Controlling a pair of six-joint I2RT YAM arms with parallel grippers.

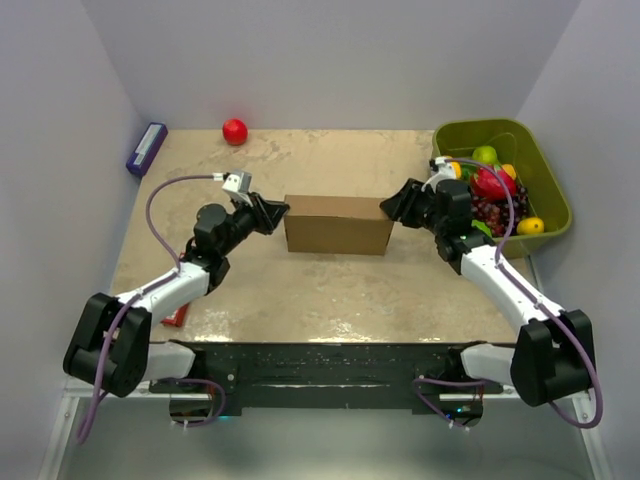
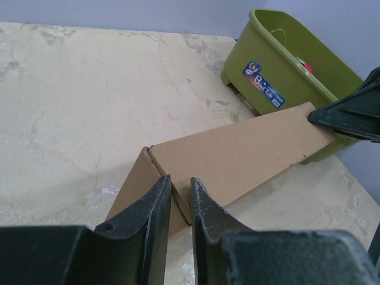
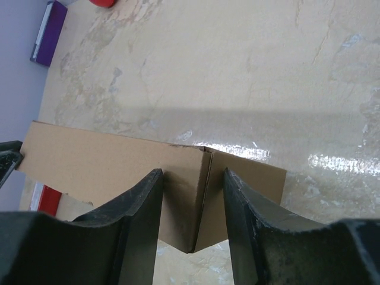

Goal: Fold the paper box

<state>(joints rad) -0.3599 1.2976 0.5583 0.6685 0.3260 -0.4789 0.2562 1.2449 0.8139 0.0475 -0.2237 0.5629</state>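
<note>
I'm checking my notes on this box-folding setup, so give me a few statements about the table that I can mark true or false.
1. The paper box lies between the left gripper and the right gripper. True.
2. The red ball sits in the green bin. False: it lies on the table near the far wall.
3. The green bin holds fruit. True.
4. The purple box is at the table's near edge. False: it lies at the far left corner.
</note>
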